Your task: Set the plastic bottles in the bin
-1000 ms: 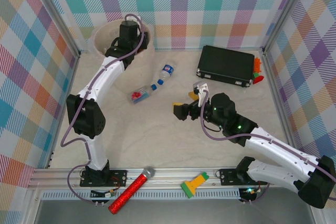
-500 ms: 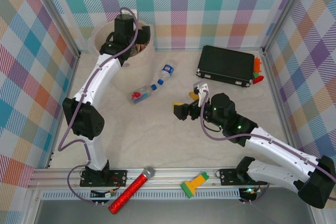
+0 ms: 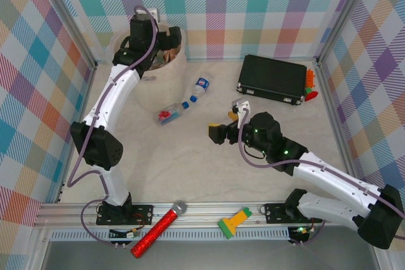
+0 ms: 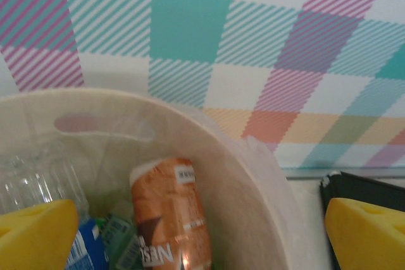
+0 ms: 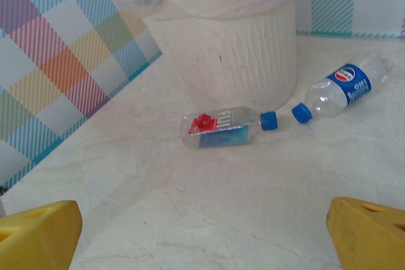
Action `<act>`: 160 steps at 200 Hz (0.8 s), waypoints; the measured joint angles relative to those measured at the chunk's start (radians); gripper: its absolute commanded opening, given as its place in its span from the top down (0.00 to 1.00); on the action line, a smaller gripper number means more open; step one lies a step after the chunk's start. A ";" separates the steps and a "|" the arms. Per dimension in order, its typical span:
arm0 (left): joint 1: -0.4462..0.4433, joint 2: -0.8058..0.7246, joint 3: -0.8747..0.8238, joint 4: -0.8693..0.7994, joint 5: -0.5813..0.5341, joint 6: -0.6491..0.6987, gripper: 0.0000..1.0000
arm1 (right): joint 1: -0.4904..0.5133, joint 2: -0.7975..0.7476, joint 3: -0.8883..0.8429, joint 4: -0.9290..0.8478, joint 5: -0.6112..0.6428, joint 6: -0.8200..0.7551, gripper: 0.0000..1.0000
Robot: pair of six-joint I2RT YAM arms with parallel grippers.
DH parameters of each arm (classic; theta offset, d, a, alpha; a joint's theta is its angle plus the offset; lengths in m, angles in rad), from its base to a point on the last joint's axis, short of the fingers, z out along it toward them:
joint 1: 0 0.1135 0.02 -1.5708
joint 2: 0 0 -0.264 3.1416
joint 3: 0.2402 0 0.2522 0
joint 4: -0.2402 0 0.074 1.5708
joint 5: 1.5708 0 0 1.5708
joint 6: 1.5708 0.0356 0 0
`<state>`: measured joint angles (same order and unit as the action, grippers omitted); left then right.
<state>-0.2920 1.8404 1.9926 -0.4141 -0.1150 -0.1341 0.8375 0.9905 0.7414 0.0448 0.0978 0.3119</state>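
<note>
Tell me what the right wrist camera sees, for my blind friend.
A red-label bottle and a blue-label bottle lie on the table, blue caps nearly touching, in front of a big cream bin. The right claw is open, yellow tips at the bottom corners.

- Top view: high up, far from the bin (image 3: pixel 158 83), looking down on the whole table (image 3: pixel 190 175).
- Left wrist view: close over the bin (image 4: pixel 215 137), facing into it and the checked wall (image 4: pixel 253 42) behind it.
- Right wrist view: low, near the bin's side (image 5: pixel 228 61), facing it across the table; shares the blue-labelled bottle (image 5: pixel 342 90) beside the bin with the top view.
</note>
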 measured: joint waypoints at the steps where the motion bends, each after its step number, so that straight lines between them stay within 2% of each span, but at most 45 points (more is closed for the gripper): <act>1: 0.000 -0.002 -0.003 0.000 0.001 -0.002 0.00 | 0.000 0.002 0.000 0.000 0.000 0.002 0.01; 40: -0.024 -0.153 -0.167 0.002 0.028 -0.067 0.00 | -0.026 0.130 0.014 -0.022 0.018 0.048 0.01; 80: -0.113 -0.336 -0.282 0.005 0.008 -0.099 0.00 | -0.098 0.287 0.086 -0.029 -0.006 0.132 0.01; 108: -0.166 -0.460 -0.371 0.017 -0.016 -0.125 0.00 | -0.131 0.422 0.165 -0.029 -0.035 0.188 0.06; 160: -0.183 -0.673 -0.592 -0.009 -0.065 -0.206 0.00 | -0.150 0.660 0.331 -0.018 -0.082 0.292 0.26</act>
<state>-0.4751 1.1671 1.4006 -0.4229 -0.1799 -0.3397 0.6880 1.6501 1.0721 0.0265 0.0162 0.6037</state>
